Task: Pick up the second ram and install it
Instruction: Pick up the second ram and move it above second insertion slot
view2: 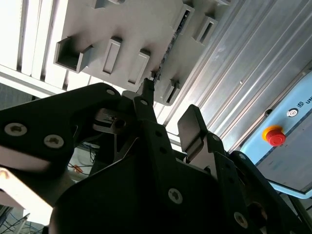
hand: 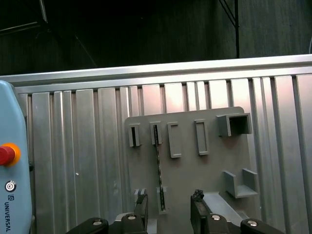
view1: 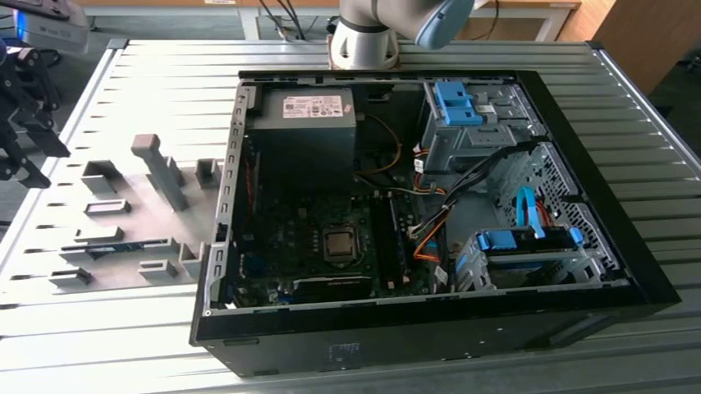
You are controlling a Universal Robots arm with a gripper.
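The second ram is a thin dark stick standing on edge in the slots of the grey fixture plate. In the exterior view, the ram lies on that plate at the exterior view's left, beside the open computer case. My gripper is open with nothing between its fingers, and it hovers above the end of the stick. In the second wrist view, the black fingers frame the ram from a distance. In the exterior view, the gripper hangs at the left edge.
Grey fixture blocks stand upright around the stick. Inside the case, the motherboard's long black slots lie beside the processor socket, with cables and blue drive cages nearby. A pendant with a red button rests on the ribbed table.
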